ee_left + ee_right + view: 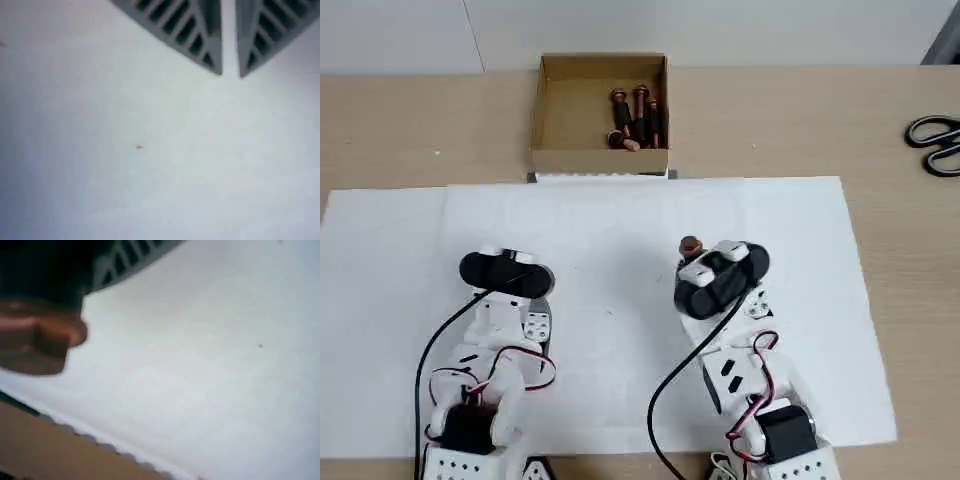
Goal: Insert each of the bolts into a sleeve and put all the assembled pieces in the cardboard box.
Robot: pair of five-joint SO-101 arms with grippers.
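Observation:
The cardboard box (603,112) stands at the far edge of the white paper (620,230), with several copper-headed bolts in dark sleeves (635,120) lying inside. My right gripper (695,256) hovers over the middle of the paper and is shut on a bolt (690,245). In the right wrist view the bolt's copper head (37,342) sticks out beside a ribbed grey finger (125,260). My left gripper (230,74) hangs over bare paper on the left (505,275). Its fingers (200,35) are nearly touching, with nothing between them.
Black-handled scissors (935,143) lie on the wooden table at the far right, off the paper. The scalloped edge at the paper's far side and the box show in the right wrist view. Bare paper lies between my arms and the box.

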